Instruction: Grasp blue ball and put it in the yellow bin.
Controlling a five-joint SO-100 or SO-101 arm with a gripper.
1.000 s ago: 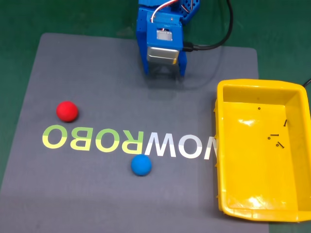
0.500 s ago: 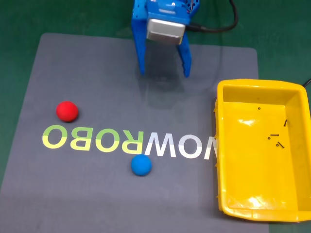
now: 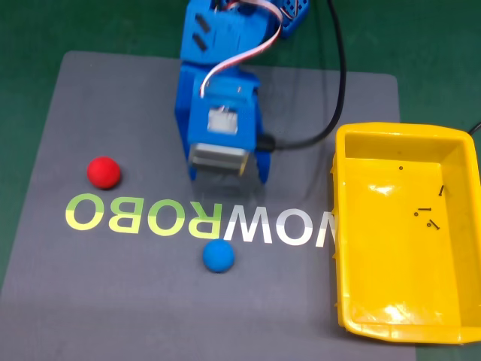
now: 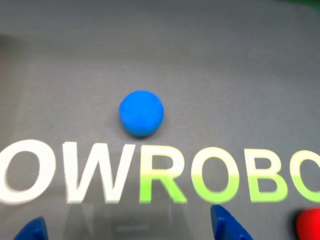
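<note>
Tool point(image 4: 127, 231) spread wide, empty, above "ROBO" lettering near blue ball point(image 4: 141, 113).

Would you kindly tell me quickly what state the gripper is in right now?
Gripper: open, holding nothing; the blue ball lies ahead of it on the mat.

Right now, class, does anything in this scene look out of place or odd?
Only small things: a few loose dark screws lie inside the yellow bin. The blue ball and red ball sit apart on the mat.
</note>
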